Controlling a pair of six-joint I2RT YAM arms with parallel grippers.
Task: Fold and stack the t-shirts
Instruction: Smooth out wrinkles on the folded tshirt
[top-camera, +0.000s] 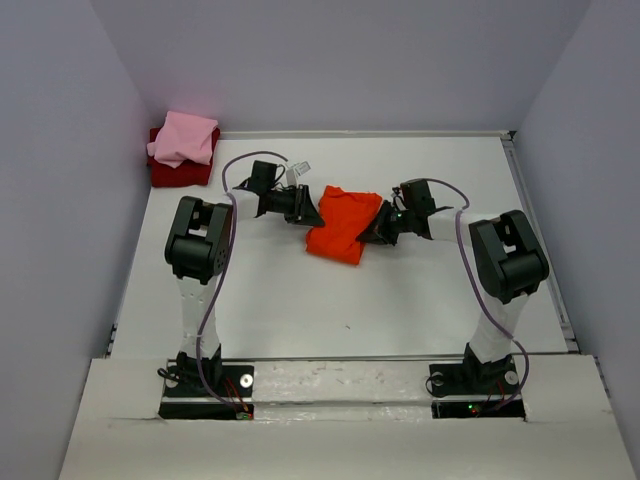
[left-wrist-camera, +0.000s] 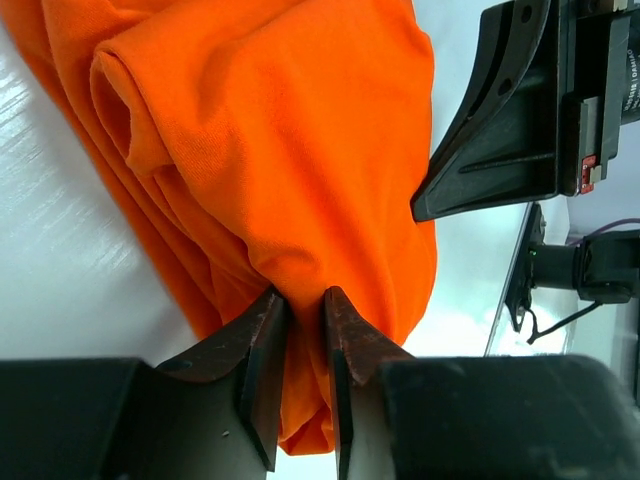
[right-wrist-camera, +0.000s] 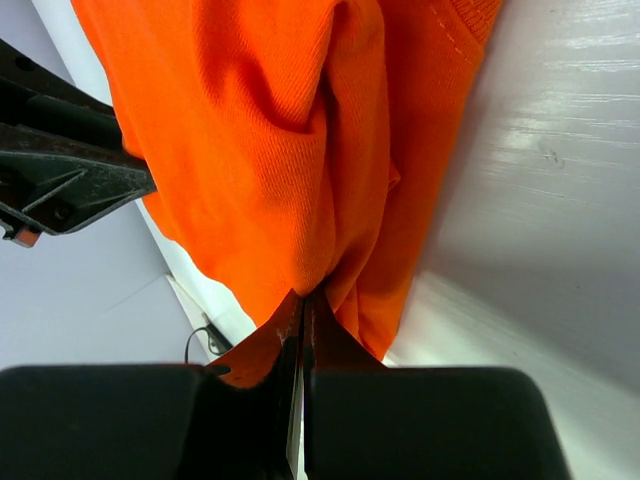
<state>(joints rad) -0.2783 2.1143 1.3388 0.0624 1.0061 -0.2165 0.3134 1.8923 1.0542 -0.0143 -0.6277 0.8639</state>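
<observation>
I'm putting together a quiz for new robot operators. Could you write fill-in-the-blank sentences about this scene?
The crumpled cloth t-shirt pinched by the left gripper and the right gripper is bright ____.
The light pink folded t-shirt lies on ____ of the dark red folded t-shirt.
That pair sits in the scene's far ____ corner.
Missing words: orange; top; left.

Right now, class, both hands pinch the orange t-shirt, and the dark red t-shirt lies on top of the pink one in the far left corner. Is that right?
No: the pink t-shirt lies on top of the dark red t-shirt in the far left corner, as the top external view shows. The rest stands.
</observation>
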